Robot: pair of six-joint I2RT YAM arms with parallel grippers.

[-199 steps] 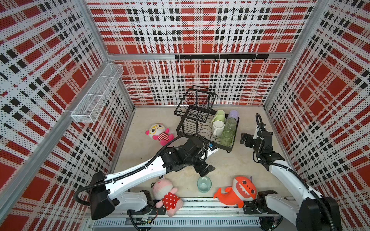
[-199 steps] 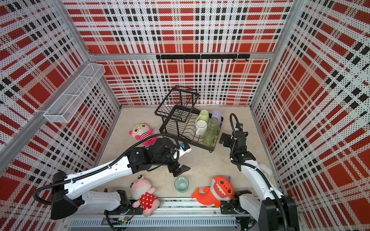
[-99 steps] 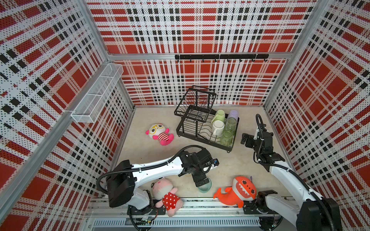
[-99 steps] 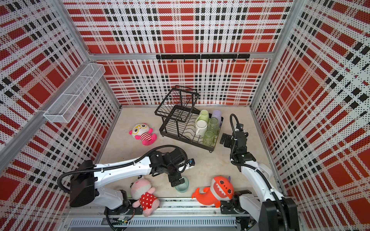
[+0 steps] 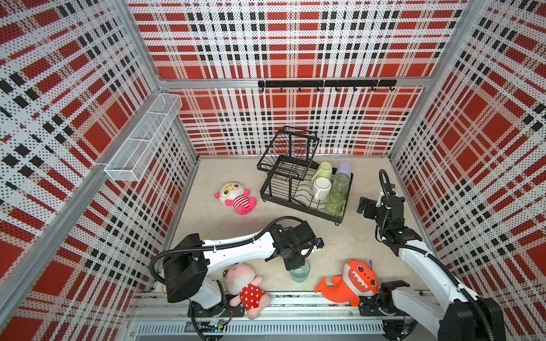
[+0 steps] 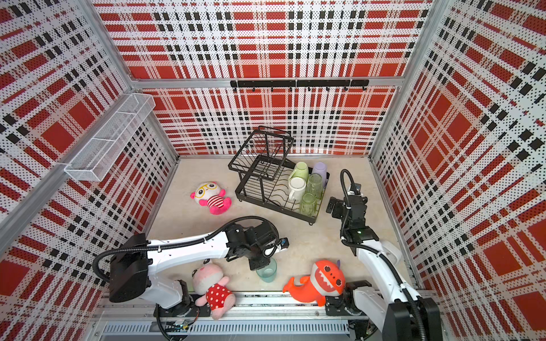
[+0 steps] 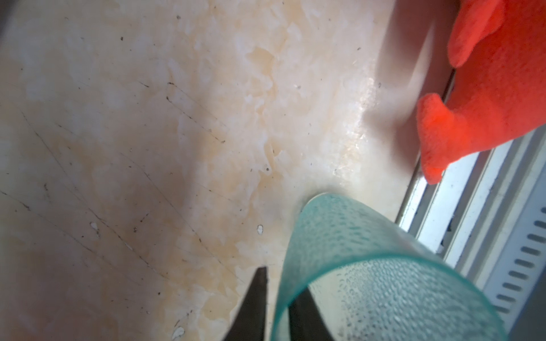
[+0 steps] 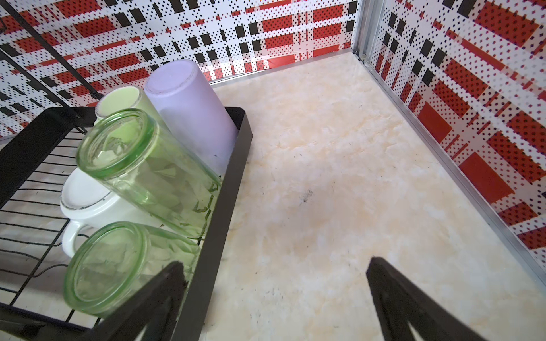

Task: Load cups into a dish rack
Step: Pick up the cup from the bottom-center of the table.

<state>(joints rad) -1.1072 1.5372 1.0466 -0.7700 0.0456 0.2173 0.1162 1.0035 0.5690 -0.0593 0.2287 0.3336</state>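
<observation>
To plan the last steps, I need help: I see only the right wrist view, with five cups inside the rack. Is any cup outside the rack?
Observer: Yes. A teal glass stands upright on the table, between the pink plush toy and the orange shark plush.
Operator: Does the left arm have it?
Observer: The left end effector is shut on its rim, one finger inside, one outside.
Operator: And the upper level of the rack?
Observer: The raised basket holds no cup in both top views.
</observation>
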